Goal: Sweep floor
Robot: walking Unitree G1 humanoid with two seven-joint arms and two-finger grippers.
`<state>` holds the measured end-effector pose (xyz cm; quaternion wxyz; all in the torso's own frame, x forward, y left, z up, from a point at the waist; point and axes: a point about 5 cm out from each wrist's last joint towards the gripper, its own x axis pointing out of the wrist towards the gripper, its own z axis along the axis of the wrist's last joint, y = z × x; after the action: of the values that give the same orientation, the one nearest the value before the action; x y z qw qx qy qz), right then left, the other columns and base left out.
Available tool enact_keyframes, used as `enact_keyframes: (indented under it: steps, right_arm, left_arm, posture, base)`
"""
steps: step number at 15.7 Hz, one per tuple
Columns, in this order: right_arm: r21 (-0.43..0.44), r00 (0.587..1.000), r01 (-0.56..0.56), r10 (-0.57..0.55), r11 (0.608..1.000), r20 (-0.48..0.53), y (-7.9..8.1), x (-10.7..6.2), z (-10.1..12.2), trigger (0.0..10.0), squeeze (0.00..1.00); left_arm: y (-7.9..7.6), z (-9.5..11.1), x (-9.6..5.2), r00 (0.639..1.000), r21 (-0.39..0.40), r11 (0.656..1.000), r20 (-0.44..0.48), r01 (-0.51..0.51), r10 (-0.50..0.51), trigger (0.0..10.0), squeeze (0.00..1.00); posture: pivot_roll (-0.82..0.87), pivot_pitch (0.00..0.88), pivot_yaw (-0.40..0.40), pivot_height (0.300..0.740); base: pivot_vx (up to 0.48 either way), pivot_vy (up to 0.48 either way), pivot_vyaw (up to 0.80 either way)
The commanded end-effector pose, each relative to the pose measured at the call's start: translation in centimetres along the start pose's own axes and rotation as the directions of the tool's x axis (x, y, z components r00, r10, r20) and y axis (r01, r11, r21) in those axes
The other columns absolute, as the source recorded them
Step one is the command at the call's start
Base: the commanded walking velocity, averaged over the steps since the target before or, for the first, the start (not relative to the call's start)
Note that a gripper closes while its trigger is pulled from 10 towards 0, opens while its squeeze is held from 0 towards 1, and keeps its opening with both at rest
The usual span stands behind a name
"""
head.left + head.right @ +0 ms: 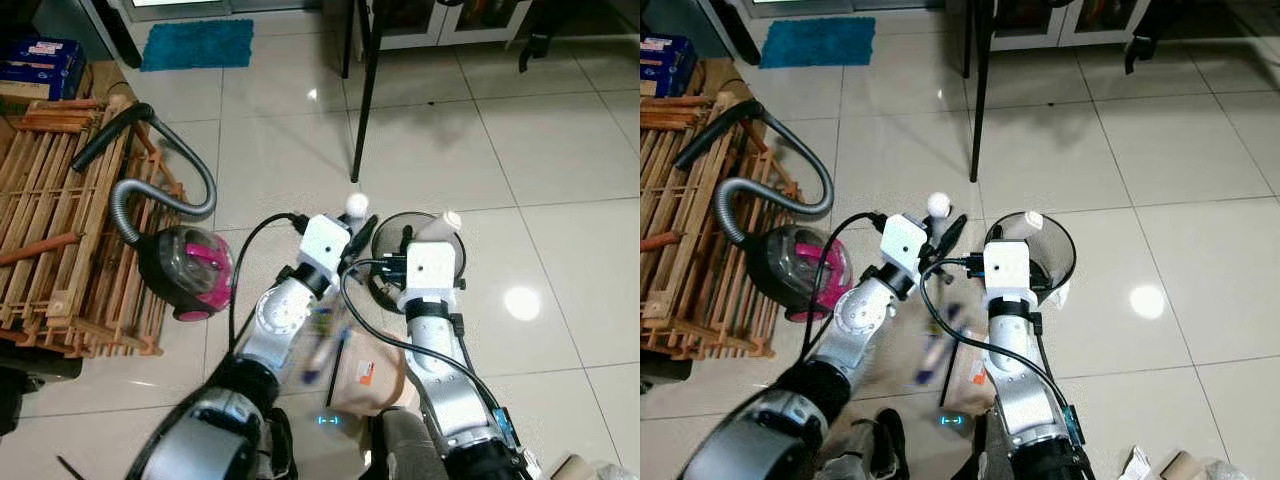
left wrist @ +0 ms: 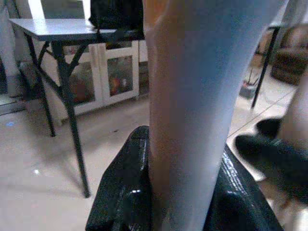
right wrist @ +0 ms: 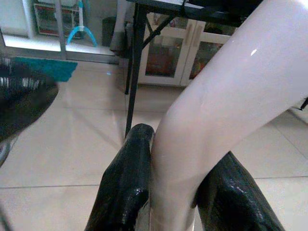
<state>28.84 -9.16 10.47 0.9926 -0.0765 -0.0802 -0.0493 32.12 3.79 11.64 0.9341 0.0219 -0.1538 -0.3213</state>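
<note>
Both jaws clamp white handles (image 3: 202,125)

Left arm (image 1: 275,320): silver, rising from lower left toward frame centre, wrist bent inward. Left gripper (image 2: 185,192): black fingers clamped on a pale handle. Right arm (image 1: 440,365): rising from lower centre-right. Right gripper (image 3: 175,187): fingers clamped likewise on a white handle.
</note>
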Motion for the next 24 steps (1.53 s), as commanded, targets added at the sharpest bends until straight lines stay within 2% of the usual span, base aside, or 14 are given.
enact_keyframes:
  steps: [1, 2, 4, 7, 10, 13, 14, 15, 17, 19, 22, 23, 24]
  right_arm:
    - [0.0, 0.999, 0.027, -0.027, 1.0, -0.031, 0.8, -0.1, -0.5, 10.0, 0.0]
    - [-0.006, 0.999, 0.031, -0.031, 1.0, -0.031, 0.8, 0.0, -0.6, 10.0, 0.0]
    - [-0.01, 0.998, 0.044, -0.045, 0.999, -0.038, 0.5, 0.4, -0.9, 10.0, 0.0]
    - [-0.003, 0.997, 0.056, -0.056, 0.998, -0.054, 0.4, 0.5, -1.3, 10.0, 0.0]
    - [-0.006, 0.996, 0.067, -0.067, 0.998, -0.057, 0.3, 0.7, -1.6, 10.0, 0.0]
    - [-0.004, 0.995, 0.077, -0.077, 0.997, -0.059, 0.1, 0.9, -1.8, 10.0, 0.0]
    - [-0.004, 0.995, 0.077, -0.077, 0.997, -0.059, 0.1, 0.9, -1.8, 10.0, 0.0]
    - [-0.001, 0.995, 0.075, -0.075, 0.997, -0.058, 0.1, 1.0, -1.8, 10.0, 0.0]
    - [0.002, 0.996, 0.071, -0.071, 0.997, -0.056, 0.1, 1.0, -1.9, 10.0, 0.0]
    - [0.008, 0.997, 0.061, -0.061, 0.998, -0.054, 0.1, 0.9, -2.0, 10.0, 0.0]
    - [0.012, 0.997, 0.05, -0.049, 0.999, -0.055, 0.0, 0.7, -2.3, 10.0, 0.0]
    - [0.011, 0.997, 0.05, -0.049, 0.999, -0.058, -0.3, 0.5, -2.5, 10.0, 0.0]
    - [0.011, 0.997, 0.051, -0.05, 0.999, -0.06, -0.4, 0.5, -2.6, 10.0, 0.0]
  left_arm:
    - [-0.7, -0.5, -1.3, 0.999, -0.025, 0.998, -0.013, 0.052, -0.052, 10.0, 0.0]
    - [-0.8, -0.4, -1.6, 0.998, -0.024, 0.998, -0.011, 0.061, -0.061, 10.0, 0.0]
    - [-0.4, 0.3, -3.1, 0.997, -0.049, 0.996, -0.003, 0.077, -0.078, 10.0, 0.0]
    - [-0.5, 2.0, -5.0, 0.983, -0.084, 0.981, -0.034, 0.177, -0.181, 10.0, 0.0]
    - [0.6, 3.4, -6.4, 0.977, -0.082, 0.977, -0.071, 0.195, -0.201, 10.0, 0.0]
    - [0.9, 4.7, -6.8, 0.973, -0.144, 0.969, -0.08, 0.203, -0.216, 10.0, 0.0]
    - [0.9, 5.4, -6.7, 0.971, -0.202, 0.957, -0.078, 0.207, -0.226, 10.0, 0.0]
    - [0.9, 6.5, -6.3, 0.976, -0.272, 0.94, -0.017, 0.205, -0.217, 10.0, 0.0]
    - [1.5, 7.4, -5.9, 0.984, -0.291, 0.94, 0.027, 0.179, -0.179, 10.0, 0.0]
    - [2.5, 8.3, -5.5, 0.988, -0.256, 0.954, 0.057, 0.154, -0.144, 10.0, 0.0]
    - [3.5, 9.4, -5.3, 0.986, -0.209, 0.963, 0.053, 0.167, -0.159, 10.0, 0.0]
    - [4.6, 10.1, -5.5, 0.983, -0.124, 0.975, 0.025, 0.185, -0.184, 10.0, 0.0]
    - [5.2, 10.2, -5.6, 0.983, -0.093, 0.979, 0.013, 0.183, -0.183, 10.0, 0.0]
  posture:
    - [-0.1, 0.293, 0.049, 0.74]
    - [-0.09, 0.292, 0.051, 0.74]
    - [-0.08, 0.29, 0.05, 0.74]
    - [-0.06, 0.287, 0.053, 0.74]
    - [-0.06, 0.287, 0.06, 0.74]
    - [-0.05, 0.282, 0.061, 0.74]
    - [-0.05, 0.282, 0.061, 0.74]
    - [-0.05, 0.28, 0.062, 0.74]
    - [-0.05, 0.274, 0.062, 0.74]
    - [-0.05, 0.27, 0.063, 0.74]
    - [-0.05, 0.262, 0.067, 0.74]
    - [-0.05, 0.258, 0.07, 0.74]
    - [-0.05, 0.258, 0.072, 0.74]
  base:
    - [0.0, 0.0, 0.0]
    - [0.0, 0.0, 0.0]
    - [0.0, 0.0, 0.0]
    - [0.0, 0.0, 0.0]
    - [0.0, 0.0, 0.0]
    - [0.0, 0.0, 0.0]
    - [0.0, 0.0, 0.0]
    - [0.0, 0.0, 0.0]
    - [0.0, 0.0, 0.0]
    - [0.0, 0.0, 0.0]
    - [0.0, 0.0, 0.0]
    - [0.0, 0.0, 0.0]
    - [0.0, 0.0, 0.0]
